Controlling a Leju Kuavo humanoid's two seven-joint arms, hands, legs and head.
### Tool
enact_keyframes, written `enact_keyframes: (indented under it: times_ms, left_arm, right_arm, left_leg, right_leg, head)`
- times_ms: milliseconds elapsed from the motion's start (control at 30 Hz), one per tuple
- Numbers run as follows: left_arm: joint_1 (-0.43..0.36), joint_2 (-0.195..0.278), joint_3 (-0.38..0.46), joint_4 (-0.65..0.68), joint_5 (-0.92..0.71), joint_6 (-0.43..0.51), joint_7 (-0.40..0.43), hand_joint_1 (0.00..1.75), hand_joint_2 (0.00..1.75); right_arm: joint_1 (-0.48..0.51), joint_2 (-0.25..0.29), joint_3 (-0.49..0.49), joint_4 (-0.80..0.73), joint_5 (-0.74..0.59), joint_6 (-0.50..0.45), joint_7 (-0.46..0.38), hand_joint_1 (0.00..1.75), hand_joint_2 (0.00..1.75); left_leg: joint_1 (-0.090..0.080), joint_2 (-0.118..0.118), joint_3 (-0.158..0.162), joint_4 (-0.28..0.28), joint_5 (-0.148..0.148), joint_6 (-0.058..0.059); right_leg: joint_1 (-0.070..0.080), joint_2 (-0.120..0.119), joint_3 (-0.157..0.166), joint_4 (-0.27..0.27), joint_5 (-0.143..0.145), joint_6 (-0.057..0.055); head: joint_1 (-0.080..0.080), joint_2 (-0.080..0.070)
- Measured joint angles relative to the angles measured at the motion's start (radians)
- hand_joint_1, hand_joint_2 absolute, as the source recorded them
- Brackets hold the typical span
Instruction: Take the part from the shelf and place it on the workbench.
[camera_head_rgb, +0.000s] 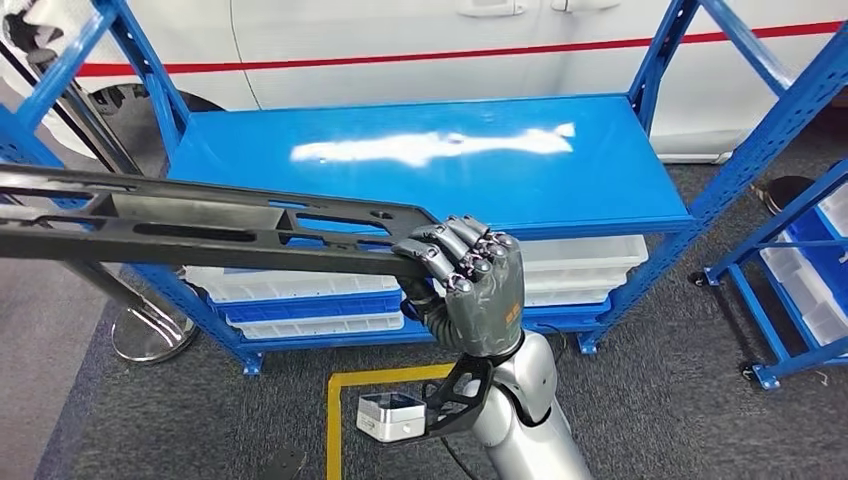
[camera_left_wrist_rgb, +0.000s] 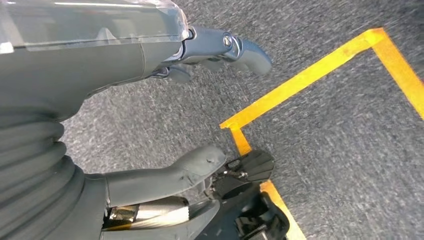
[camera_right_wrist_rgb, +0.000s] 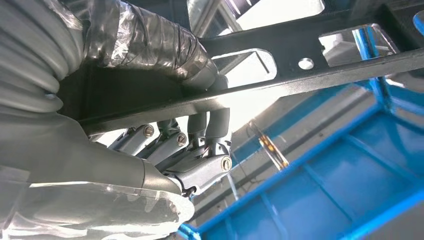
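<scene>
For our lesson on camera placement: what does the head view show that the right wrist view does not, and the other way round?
Head view alone: the blue shelf top, the white vehicle behind it, yellow floor tape. Right wrist view alone: the thumb lying across the part, fingers curled under it. Both: the right robot hand gripping the long black part at one end.

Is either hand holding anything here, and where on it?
The right hand grips the long black part at its end. The left hand holds nothing.
</scene>
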Motion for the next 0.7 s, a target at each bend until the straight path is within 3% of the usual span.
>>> enact_keyframes:
  times_ms: [67,100,167,233,267,333,400,467,500,567,600,633,700]
  left_arm:
    - [0.001,0.001,0.0,0.0,0.0,-0.004,0.0,0.0,1.75]
    - [0.002,0.001,0.0,0.0,0.0,-0.006,0.0,0.0,1.75]
    - [0.005,0.002,0.0,0.0,-0.003,-0.011,0.001,0.0,1.75]
    - [0.008,0.002,0.0,0.0,-0.012,-0.016,0.004,0.0,1.75]
    - [0.009,0.002,0.0,0.0,-0.017,-0.018,0.005,0.0,1.75]
    - [0.011,0.001,0.0,0.0,-0.028,-0.021,0.007,0.0,1.75]
    - [0.008,-0.001,0.0,0.0,-0.038,-0.021,0.009,0.0,1.75]
    - [0.0,-0.003,0.0,0.0,-0.046,-0.02,0.011,0.0,1.75]
    - [-0.004,-0.004,0.0,0.0,-0.048,-0.019,0.012,0.0,1.75]
    - [-0.008,-0.007,0.0,0.0,-0.05,-0.019,0.013,0.0,1.75]
    - [-0.008,-0.009,0.0,0.0,-0.05,-0.018,0.013,0.0,1.75]
    - [-0.009,-0.01,0.0,0.0,-0.05,-0.018,0.013,0.0,1.75]
    - [-0.013,-0.013,0.0,0.0,-0.05,-0.018,0.013,0.0,1.75]
  right_arm:
    - [-0.004,-0.002,0.008,0.006,-0.003,0.0,0.019,1.75,1.75]
    - [-0.006,-0.004,0.013,0.011,-0.003,0.0,0.031,1.75,1.75]
    - [-0.01,-0.007,0.024,0.018,0.005,0.0,0.051,1.75,1.75]
    - [-0.01,-0.01,0.034,0.023,0.019,0.0,0.061,1.75,1.75]
    - [-0.01,-0.013,0.037,0.025,0.024,0.0,0.062,1.75,1.75]
    - [-0.008,-0.018,0.039,0.028,0.032,0.0,0.063,1.75,1.75]
    - [-0.006,-0.021,0.041,0.028,0.039,0.0,0.061,1.75,1.75]
    - [-0.005,-0.022,0.041,0.025,0.043,0.0,0.06,1.75,1.75]
    - [-0.006,-0.023,0.041,0.024,0.044,0.0,0.06,1.75,1.75]
    - [-0.006,-0.023,0.041,0.019,0.052,0.0,0.057,1.75,1.75]
    - [-0.006,-0.024,0.041,0.016,0.059,0.0,0.051,1.75,1.75]
    - [-0.005,-0.024,0.041,0.012,0.068,0.0,0.04,1.75,1.75]
    - [-0.004,-0.021,0.037,-0.003,0.09,0.0,0.002,1.75,1.75]
  left_leg:
    - [0.003,-0.002,-0.004,-0.001,0.012,-0.011]
    - [0.004,-0.003,-0.011,0.008,-0.002,-0.017]
    - [0.007,-0.006,-0.036,0.077,-0.086,-0.027]
    - [0.01,-0.006,-0.063,0.201,-0.179,-0.034]
    - [0.011,-0.006,-0.066,0.253,-0.195,-0.037]
    - [0.013,-0.006,-0.036,0.278,-0.161,-0.038]
    - [0.013,-0.006,0.063,0.173,-0.123,-0.031]
    - [0.009,-0.007,0.173,0.023,-0.144,-0.021]
    - [0.005,-0.008,0.2,-0.022,-0.158,-0.016]
    - [0.001,-0.006,0.203,-0.049,-0.151,-0.005]
    - [0.001,-0.003,0.196,-0.052,-0.139,0.002]
    - [0.003,0.001,0.187,-0.056,-0.125,0.011]
    - [0.002,0.006,0.159,-0.057,-0.098,0.023]
  right_leg:
    - [0.0,-0.001,-0.009,-0.008,0.013,-0.012]
    - [-0.001,-0.003,-0.018,-0.01,0.025,-0.02]
    - [-0.005,-0.006,-0.042,-0.015,0.051,-0.033]
    - [-0.003,-0.006,-0.073,-0.014,0.077,-0.038]
    - [-0.003,-0.007,-0.09,-0.013,0.089,-0.037]
    - [-0.001,-0.008,-0.123,-0.01,0.113,-0.035]
    - [-0.001,-0.007,-0.154,-0.008,0.137,-0.03]
    - [0.001,-0.008,-0.17,-0.007,0.159,-0.022]
    - [0.0,-0.009,-0.173,-0.008,0.17,-0.016]
    - [-0.003,-0.01,-0.176,-0.011,0.187,-0.003]
    - [-0.004,-0.009,-0.181,-0.004,0.178,0.003]
    - [-0.004,-0.006,-0.19,0.017,0.15,0.007]
    - [-0.006,-0.002,-0.215,0.111,0.045,0.012]
  head:
    - [0.0,0.0]
    - [0.0,0.0]
    - [0.0,0.0]
    - [0.0,0.0]
    - [0.0,0.0]
    - [0.0,0.0]
    - [0.0,0.0]
    - [0.0,0.0]
    - [0.0,0.0]
    - [0.0,0.0]
    - [0.0,0.0]
    - [0.0,0.0]
    - [0.001,0.0]
